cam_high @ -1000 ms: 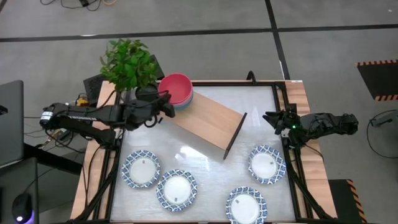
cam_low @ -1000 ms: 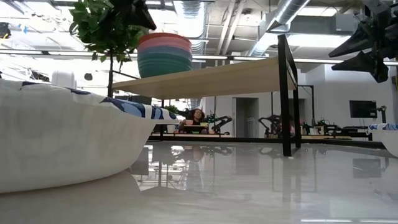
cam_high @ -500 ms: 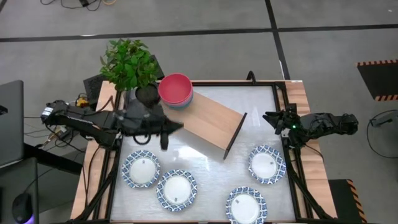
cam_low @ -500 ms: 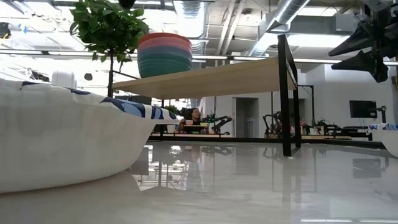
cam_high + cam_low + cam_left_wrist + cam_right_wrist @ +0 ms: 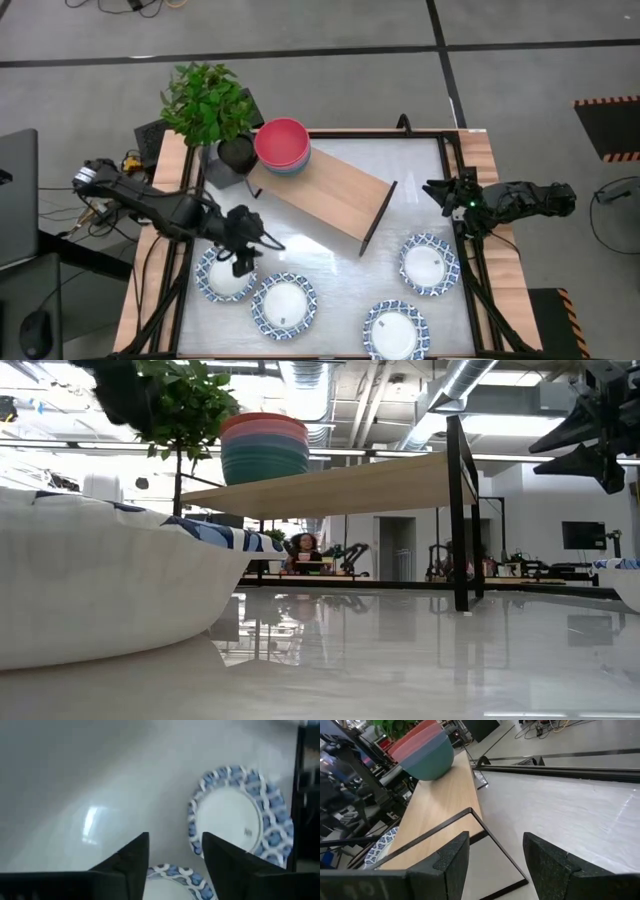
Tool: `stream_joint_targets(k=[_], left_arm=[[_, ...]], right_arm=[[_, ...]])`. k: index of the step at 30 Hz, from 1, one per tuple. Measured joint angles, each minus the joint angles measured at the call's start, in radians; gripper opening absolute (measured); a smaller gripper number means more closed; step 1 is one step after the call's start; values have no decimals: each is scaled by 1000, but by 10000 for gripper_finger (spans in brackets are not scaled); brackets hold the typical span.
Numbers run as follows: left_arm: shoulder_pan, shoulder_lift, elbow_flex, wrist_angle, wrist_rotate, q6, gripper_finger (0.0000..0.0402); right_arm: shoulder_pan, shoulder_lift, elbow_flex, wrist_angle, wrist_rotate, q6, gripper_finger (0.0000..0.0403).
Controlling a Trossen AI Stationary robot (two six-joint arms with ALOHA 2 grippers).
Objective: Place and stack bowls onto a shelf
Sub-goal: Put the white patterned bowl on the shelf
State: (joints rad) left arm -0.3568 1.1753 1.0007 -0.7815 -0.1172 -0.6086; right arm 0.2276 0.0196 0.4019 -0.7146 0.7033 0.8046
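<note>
A stack of plain bowls (image 5: 283,145), red on top, stands at the left end of the wooden shelf (image 5: 335,190); the low view shows the stack (image 5: 265,448) on the plank (image 5: 340,485). Several white bowls with blue patterned rims lie along the table's front, the leftmost one (image 5: 225,275) partly under my left gripper (image 5: 242,262). That gripper hangs open above it with nothing between its fingers. In the left wrist view, a patterned bowl (image 5: 240,817) lies beyond the left gripper (image 5: 175,845). My right gripper (image 5: 437,192) waits open at the right edge of the table, facing the shelf (image 5: 440,805).
A potted plant (image 5: 207,105) in a black pot stands at the back left corner, beside the stack. Other patterned bowls sit at the front middle (image 5: 284,305), front right (image 5: 397,330) and right (image 5: 430,263). The shelf's dark end support (image 5: 377,217) stands mid-table.
My left gripper has left the stack on the shelf, swung toward the front over the leftmost patterned bowl, and opened. The right arm has not moved.
</note>
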Motion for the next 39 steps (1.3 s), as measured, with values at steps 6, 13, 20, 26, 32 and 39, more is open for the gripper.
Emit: stream_joint_targets(k=[6,13,20,26,32,39], left_arm=[[-41,98,-18,-23,84,139,198],[-42,246,-18,-33,122,318,202],[-41,386,-18,-65,136,468,202],[-30,476,-18,-109,132,545,202],[-9,495,-13,-118,144,540,171],[9,495,-13,-121,173,538,67]], right_arm=[[0,0,0,-4,-1,1,212],[0,0,0,-4,-5,0,212],[0,0,0,-5,-8,0,212],[0,0,0,-8,-8,0,212],[0,0,0,-7,-8,0,212],[0,0,0,-9,-8,1,212]])
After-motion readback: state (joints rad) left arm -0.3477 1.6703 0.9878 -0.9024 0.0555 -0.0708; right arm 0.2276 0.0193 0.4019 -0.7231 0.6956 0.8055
